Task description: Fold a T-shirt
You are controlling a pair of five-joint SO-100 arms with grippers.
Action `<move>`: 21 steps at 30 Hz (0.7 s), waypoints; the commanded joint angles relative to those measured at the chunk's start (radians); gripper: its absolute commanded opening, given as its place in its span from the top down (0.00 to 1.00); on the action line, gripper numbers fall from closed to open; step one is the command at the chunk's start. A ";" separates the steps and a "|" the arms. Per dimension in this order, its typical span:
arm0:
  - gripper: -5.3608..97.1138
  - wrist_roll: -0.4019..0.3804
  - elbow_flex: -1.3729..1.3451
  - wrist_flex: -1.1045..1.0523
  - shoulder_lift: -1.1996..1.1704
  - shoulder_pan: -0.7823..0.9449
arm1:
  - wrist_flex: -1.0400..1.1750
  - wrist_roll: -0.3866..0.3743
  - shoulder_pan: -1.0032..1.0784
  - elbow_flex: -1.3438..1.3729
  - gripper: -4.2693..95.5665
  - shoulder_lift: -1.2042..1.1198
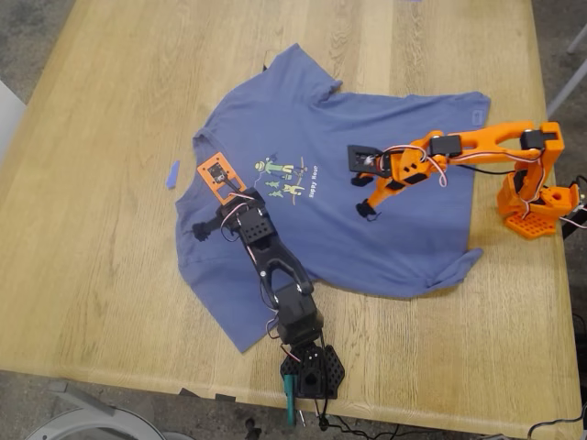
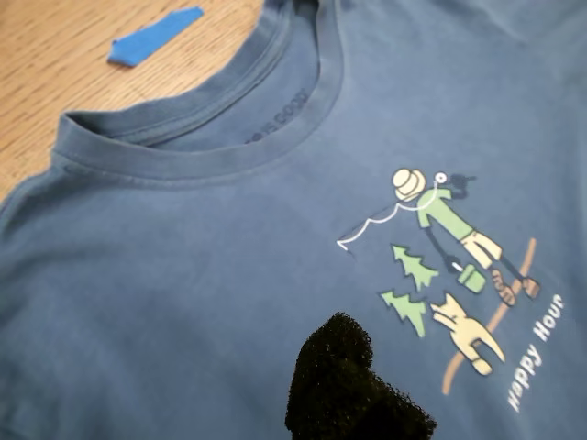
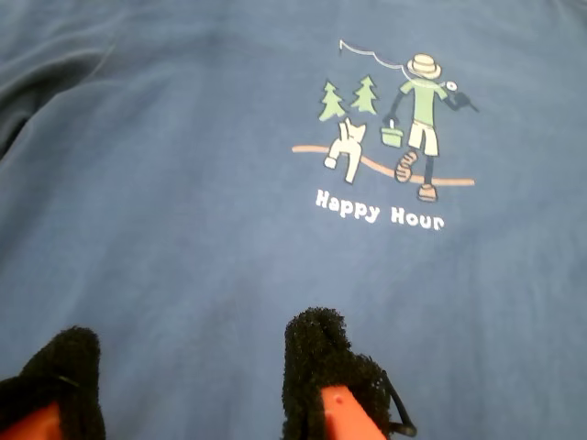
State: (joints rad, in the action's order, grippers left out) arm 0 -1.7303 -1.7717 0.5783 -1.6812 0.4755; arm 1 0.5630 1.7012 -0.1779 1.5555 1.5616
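Observation:
The periwinkle-blue T-shirt (image 1: 404, 247) lies spread flat on the wooden table, collar (image 1: 198, 158) toward the exterior view's left, hem toward the right, chest print (image 1: 284, 179) facing up. My first gripper (image 1: 223, 213), on the black arm, hovers over the shirt between collar and print, jaws spread. Only one black fingertip pad (image 2: 353, 385) shows in the first wrist view, above the shirt (image 2: 183, 302). My second gripper (image 1: 364, 194), on the orange arm, is open over the shirt's middle. Its two pads stand apart (image 3: 193, 376) above bare cloth (image 3: 183, 183), below the "Happy Hour" lettering (image 3: 378, 209).
A small blue scrap of tape (image 1: 172, 174) lies on the bare wood just left of the collar; it also shows in the first wrist view (image 2: 151, 37). The orange arm's base (image 1: 537, 206) stands at the right edge, the black arm's base (image 1: 312, 371) at the front edge of the table (image 1: 92, 275).

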 commanded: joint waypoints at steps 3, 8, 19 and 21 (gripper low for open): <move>0.28 0.017 0.038 -0.141 0.051 0.031 | -0.014 -0.002 -0.026 -0.104 0.66 -0.031; 0.27 0.032 0.103 -0.241 0.163 0.089 | -0.028 -0.012 -0.021 -0.118 0.67 -0.048; 0.28 0.044 0.321 -0.325 0.402 0.146 | -0.130 -0.011 -0.006 -0.097 0.69 -0.117; 0.28 0.046 0.376 -0.330 0.449 0.143 | -0.155 -0.014 -0.006 -0.101 0.69 -0.132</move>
State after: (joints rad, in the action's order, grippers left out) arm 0 -1.6935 -1.5417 0.2869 -1.2180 0.6167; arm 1 0.4341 1.6950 -0.1887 1.4941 1.4235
